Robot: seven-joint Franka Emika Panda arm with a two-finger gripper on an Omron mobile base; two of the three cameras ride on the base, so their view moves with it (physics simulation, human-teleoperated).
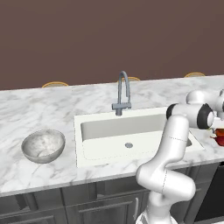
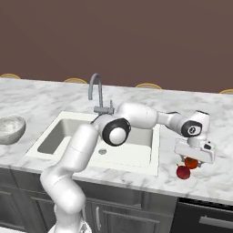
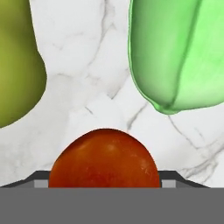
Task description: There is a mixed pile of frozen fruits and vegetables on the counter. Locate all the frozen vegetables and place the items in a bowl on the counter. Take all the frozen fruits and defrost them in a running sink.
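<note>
My gripper (image 2: pixel 193 159) hangs over the counter (image 2: pixel 214 132) just right of the sink (image 1: pixel 109 129). It is shut on the red-orange tomato (image 3: pixel 104 162), whose sides meet the dark fingertips (image 3: pixel 173 176). The tomato (image 2: pixel 191 163) sits directly under the hand, low over the marble. Beside it on the counter lies the dark red pointed piece (image 2: pixel 183 172). Close ahead in the hand view lie the bright green pointed item (image 3: pixel 179 52) and the yellow-green pear-shaped item. The grey mottled bowl (image 1: pixel 43 145) stands on the counter left of the sink.
A tall grey gooseneck faucet (image 1: pixel 124 92) rises behind the basin, and no water shows. My white arm stretches across the sink's right half. Dark grey cabinets (image 1: pixel 87 205) run below the counter's front edge, and a brown wall stands behind.
</note>
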